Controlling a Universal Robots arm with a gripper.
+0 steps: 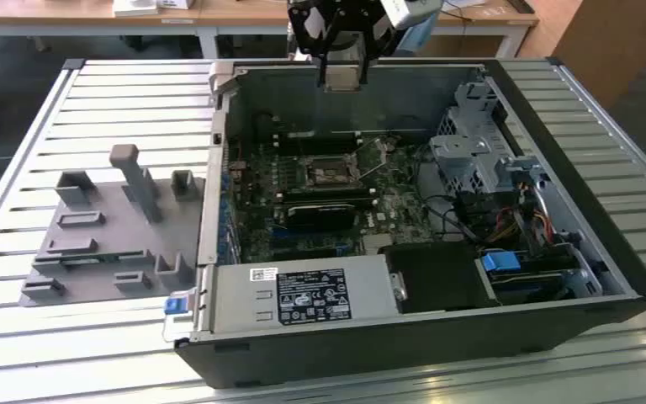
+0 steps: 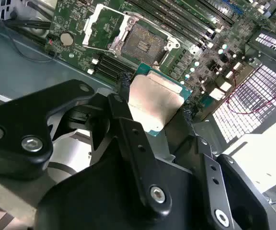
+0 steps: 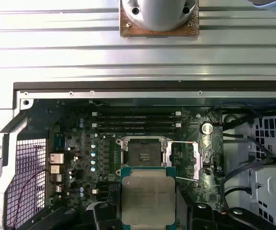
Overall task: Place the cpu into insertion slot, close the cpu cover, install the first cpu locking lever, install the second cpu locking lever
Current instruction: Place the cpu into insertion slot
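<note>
Black fingers (image 2: 126, 112) of the gripper (image 2: 156, 96) are clamping the silvery cpu (image 2: 153, 104) by two opposite edges, holding it above the green board (image 3: 75, 139). In the exterior view the gripper is hanging at the upper middle, over the open computer case (image 1: 413, 337), while the insertion slot (image 1: 331, 174) is lying bare near the centre, its cpu cover (image 3: 186, 158) swung open beside it

Computer case (image 1: 413, 337) lying on the table (image 1: 132, 93), parts tray (image 1: 110, 244) sitting beside it on the exterior view's left, gripper (image 2: 155, 98) hanging over the case gripping the cpu (image 3: 148, 199), insertion slot (image 1: 331, 174) sitting in the board (image 1: 262, 219) below, cpu cover (image 3: 188, 160) lying beside it.
</note>
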